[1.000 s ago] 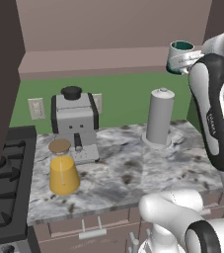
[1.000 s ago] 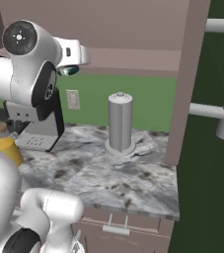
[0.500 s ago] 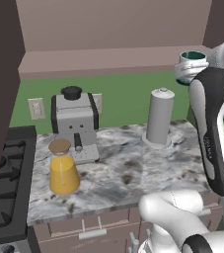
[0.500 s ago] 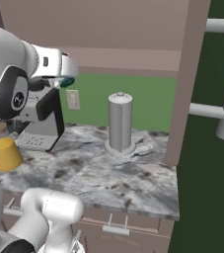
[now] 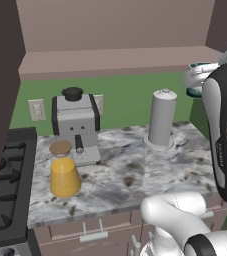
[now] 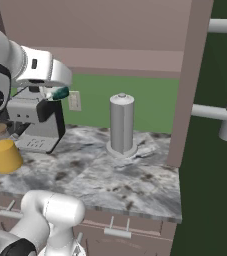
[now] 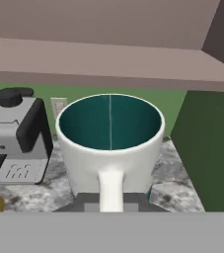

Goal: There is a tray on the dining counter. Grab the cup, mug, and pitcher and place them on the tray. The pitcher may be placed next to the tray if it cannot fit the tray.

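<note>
My gripper [image 5: 199,84] is shut on the white-grey mug [image 5: 201,74] with the dark teal inside, held upright high above the right end of the worktop. In the hand view the mug [image 7: 109,143] is close up, its loop handle turned toward the camera. In the right base view the mug's teal bottom [image 6: 60,93] peeks out under the hand. The yellow cup stands upside down on the worktop front left, with the clear, brown-lidded pitcher just behind it; the right base view shows the pitcher [image 6: 6,155] at far left. The tray and the dining counter are out of view.
A grey coffee machine [image 5: 76,125] stands at the back of the marbled worktop [image 5: 125,175], behind the pitcher. A grey upright cylinder [image 5: 162,118] stands at the back right. A stove [image 5: 2,190] borders the worktop's left side. Wall cabinets hang above.
The arm has carried the mug rightward and slightly lower in the left base view. The things on the worktop have not moved.
</note>
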